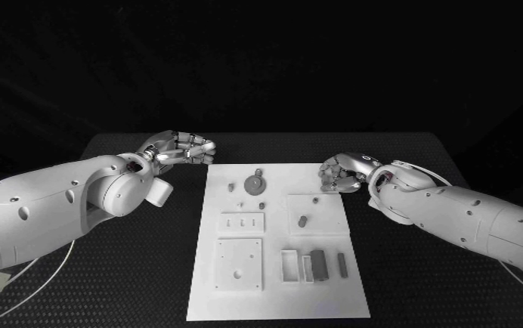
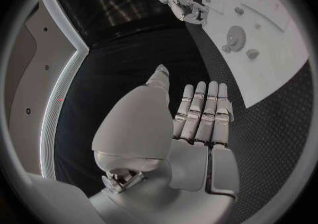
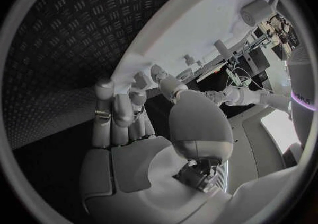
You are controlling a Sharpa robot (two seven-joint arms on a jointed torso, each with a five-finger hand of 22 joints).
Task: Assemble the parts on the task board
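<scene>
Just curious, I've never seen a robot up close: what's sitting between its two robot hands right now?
In the head view, the far end of the white task board lies between the left robot hand and right robot hand, carrying a round grey part.

A white task board (image 1: 278, 298) lies in the middle of a black table (image 1: 142, 283), its long side running away from the robot. The left hand (image 1: 180, 148) hovers just beside the board's far left corner, fingers curled in, holding nothing visible. The right hand (image 1: 347, 173) sits at the board's far right edge, fingers also curled. On the board, a round grey disc (image 1: 254, 184) lies near the far end, small grey pegs (image 1: 231, 187) around it, and darker blocks (image 1: 320, 264) lie flat near the right edge, closer to the robot.
</scene>
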